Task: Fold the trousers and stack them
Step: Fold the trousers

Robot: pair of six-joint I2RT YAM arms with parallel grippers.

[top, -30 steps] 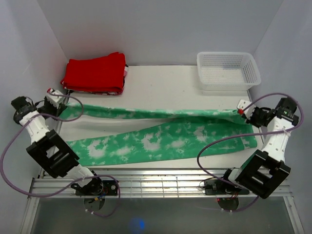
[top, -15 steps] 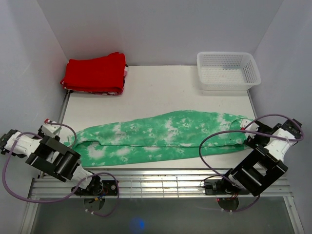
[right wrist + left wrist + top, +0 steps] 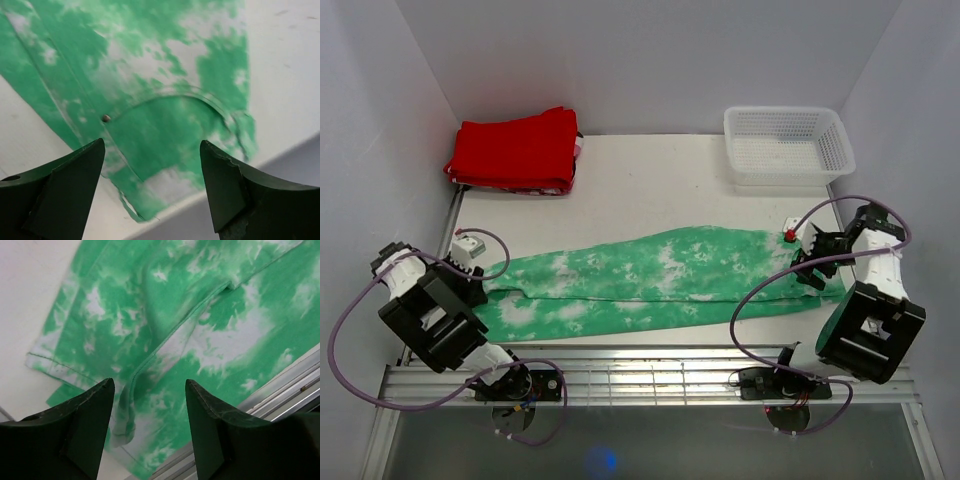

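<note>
The trousers (image 3: 650, 280), bright green with white tie-dye blotches, lie flat along the near part of the table (image 3: 660, 190), folded lengthwise with one leg over the other. My left gripper (image 3: 470, 287) hovers open over their left end. In the left wrist view the hems and a seam of the trousers (image 3: 200, 315) show between and beyond the spread left gripper (image 3: 149, 382), which holds nothing. My right gripper (image 3: 815, 270) hovers open over the right end. The right wrist view shows the waist part of the trousers (image 3: 165, 75), with a pocket curve and a small rivet (image 3: 106, 118), under the empty right gripper (image 3: 152, 141).
A folded red garment (image 3: 515, 150) lies at the back left corner. A white mesh basket (image 3: 787, 143) stands at the back right. A metal rail (image 3: 650, 375) runs along the table's near edge, close to the trousers. White walls close in both sides.
A second ago both grippers held the trousers' far edge stretched between them. They brought it forward over the near leg, opened and let go, and now hover over the two ends.
</note>
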